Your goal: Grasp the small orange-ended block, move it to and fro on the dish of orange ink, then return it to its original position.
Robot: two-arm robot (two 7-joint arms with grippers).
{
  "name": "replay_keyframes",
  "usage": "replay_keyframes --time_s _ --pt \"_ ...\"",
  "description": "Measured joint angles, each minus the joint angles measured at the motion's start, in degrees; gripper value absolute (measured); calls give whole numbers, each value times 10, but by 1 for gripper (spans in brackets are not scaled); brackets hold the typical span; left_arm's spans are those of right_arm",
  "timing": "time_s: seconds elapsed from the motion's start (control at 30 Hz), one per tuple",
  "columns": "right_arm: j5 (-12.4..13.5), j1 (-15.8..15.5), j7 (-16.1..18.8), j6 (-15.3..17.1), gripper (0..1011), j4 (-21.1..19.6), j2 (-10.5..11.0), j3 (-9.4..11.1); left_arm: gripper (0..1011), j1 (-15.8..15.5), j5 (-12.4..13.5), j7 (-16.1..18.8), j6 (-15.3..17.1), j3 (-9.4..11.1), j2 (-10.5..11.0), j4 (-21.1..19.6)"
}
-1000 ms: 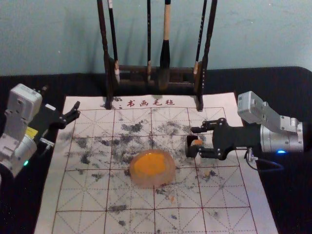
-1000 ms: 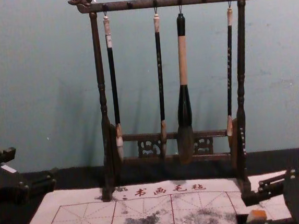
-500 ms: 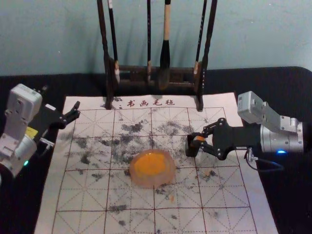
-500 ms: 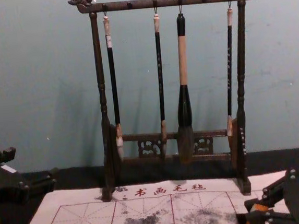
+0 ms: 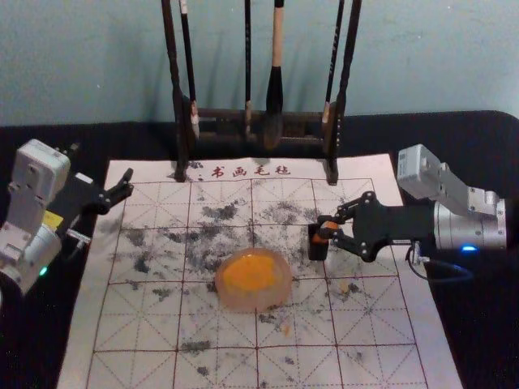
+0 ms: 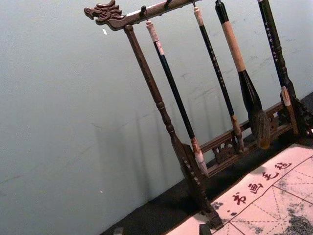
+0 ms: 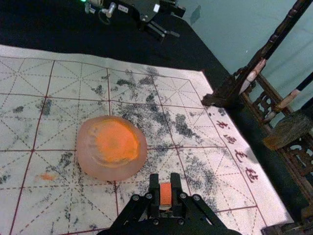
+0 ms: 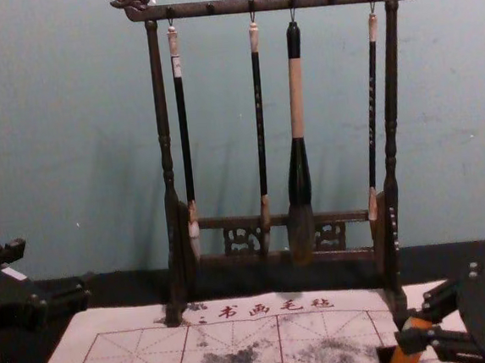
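Right gripper point(image 5: 328, 228) fingers are closed around the orange-ended block point(image 7: 166, 195). On the gridded mat point(image 5: 215, 365), the dish of orange ink point(image 5: 253, 301) is set nearest; beyond, rightward, the block is held at the dark holder point(image 5: 317, 250). Left gripper point(image 5: 101, 164) is parked, spread, at left. Behind, brushes point(image 8: 296, 100) are hung.

Moderate, diffuse illumination. Soft shadows of the slender dark-handled hanging brushes point(image 8: 259, 120) fall leftward in the chest view on the pale blue-green wall point(image 8: 40, 97). The white, red-gridded mat point(image 5: 235, 374) appears bright; the black table covering point(image 5: 478, 324) lies in deep darkness, with grain visible.
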Motion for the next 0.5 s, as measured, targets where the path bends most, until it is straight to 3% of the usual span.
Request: replay_keyframes --time_s 0.33,0.5 --pt "17 2 10 44 132 -42 23 1 1001 0 0 0 0 0 0 0" --pt "19 10 18 49 132 -68 41 0 1001 0 0 0 0 0 0 0"
